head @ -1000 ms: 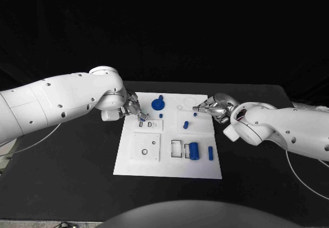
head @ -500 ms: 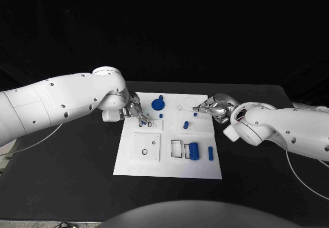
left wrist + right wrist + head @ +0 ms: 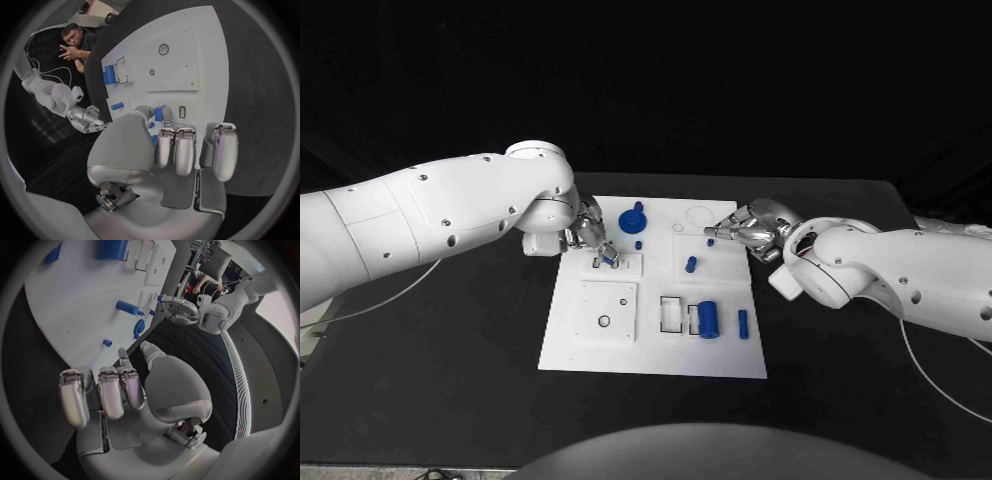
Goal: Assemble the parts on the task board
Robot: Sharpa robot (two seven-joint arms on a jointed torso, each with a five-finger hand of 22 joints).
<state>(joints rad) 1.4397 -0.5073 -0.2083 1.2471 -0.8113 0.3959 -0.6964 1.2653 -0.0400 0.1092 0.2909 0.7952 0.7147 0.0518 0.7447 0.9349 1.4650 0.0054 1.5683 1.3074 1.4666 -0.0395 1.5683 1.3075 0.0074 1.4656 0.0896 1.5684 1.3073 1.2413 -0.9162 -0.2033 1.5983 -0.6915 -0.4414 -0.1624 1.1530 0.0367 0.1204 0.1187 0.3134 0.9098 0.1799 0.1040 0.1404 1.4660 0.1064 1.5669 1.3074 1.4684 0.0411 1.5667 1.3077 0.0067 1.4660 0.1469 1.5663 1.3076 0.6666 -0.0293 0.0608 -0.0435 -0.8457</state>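
Task board [image 3: 661, 330] lies between both arms: left hand [image 3: 590, 238] pinches a small blue part [image 3: 159, 113] over it, right hand [image 3: 744, 228] curled shut, holding nothing.

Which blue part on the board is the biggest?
The thick cylinder at the near right of the task board. It is bulkier than the knobbed round part and the small pegs.
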